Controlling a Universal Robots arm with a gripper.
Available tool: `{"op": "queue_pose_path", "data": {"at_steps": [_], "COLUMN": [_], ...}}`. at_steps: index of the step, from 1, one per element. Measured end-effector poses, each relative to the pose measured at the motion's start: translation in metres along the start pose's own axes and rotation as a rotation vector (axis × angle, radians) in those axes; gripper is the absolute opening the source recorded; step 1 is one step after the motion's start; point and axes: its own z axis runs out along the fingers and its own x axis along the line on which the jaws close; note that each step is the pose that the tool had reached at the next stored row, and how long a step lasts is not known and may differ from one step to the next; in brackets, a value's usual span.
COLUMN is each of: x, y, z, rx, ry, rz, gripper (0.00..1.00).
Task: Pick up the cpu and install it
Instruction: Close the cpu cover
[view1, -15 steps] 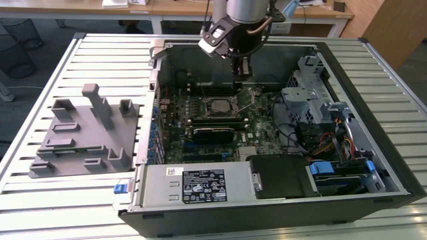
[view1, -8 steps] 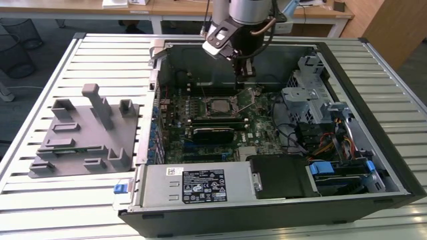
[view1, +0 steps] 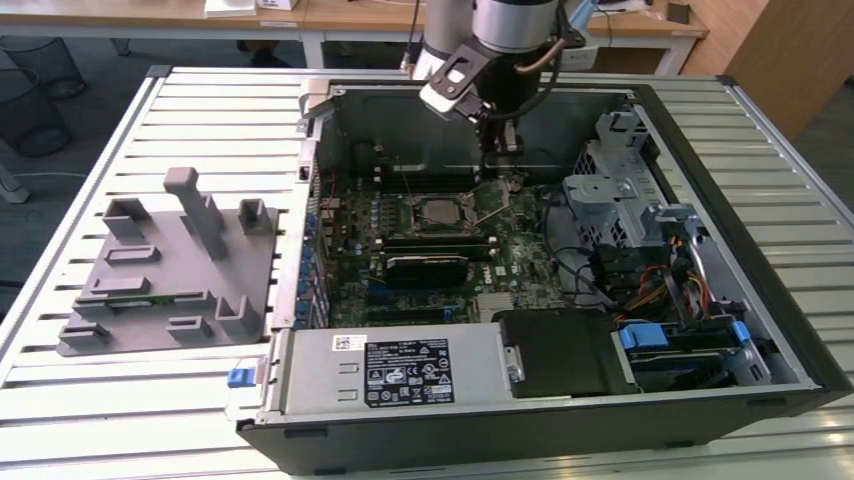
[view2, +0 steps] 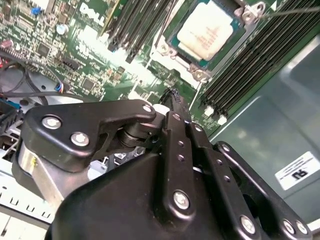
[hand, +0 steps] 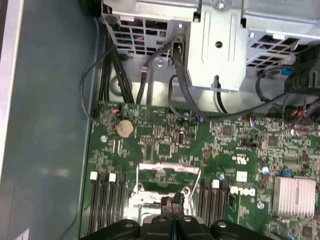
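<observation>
The cpu (view2: 207, 34), a small silvery square with a pale rim, lies flat in the black socket frame (view2: 235, 37) on the green motherboard (view1: 514, 255). In the exterior view the cpu (view1: 439, 211) sits mid-board, with a thin metal lever (view1: 499, 204) angled up beside it. My gripper (view1: 503, 160) hangs inside the open computer case, just above the board and a little behind the socket. In both wrist views its fingertips (view2: 172, 97) are pressed together with nothing between them. The gripper (hand: 171, 201) covers part of the socket in the first wrist view.
The case (view1: 787, 330) lies open on a slatted white table (view1: 200, 120). A grey fixture plate (view1: 160, 270) with upright blocks stands to the exterior view's left. A power supply (view1: 400, 370), drive cage (view1: 607, 195), cables (hand: 177, 80) and memory slots (view2: 250, 65) ring the socket.
</observation>
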Motion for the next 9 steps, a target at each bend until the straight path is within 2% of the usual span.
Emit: {"op": "queue_pose_path", "data": {"at_steps": [9], "x": [0.001], "y": [0.0111], "z": [0.0053], "rx": [0.0004], "ry": [-0.0027], "rz": [0.0], "gripper": [0.11]}}
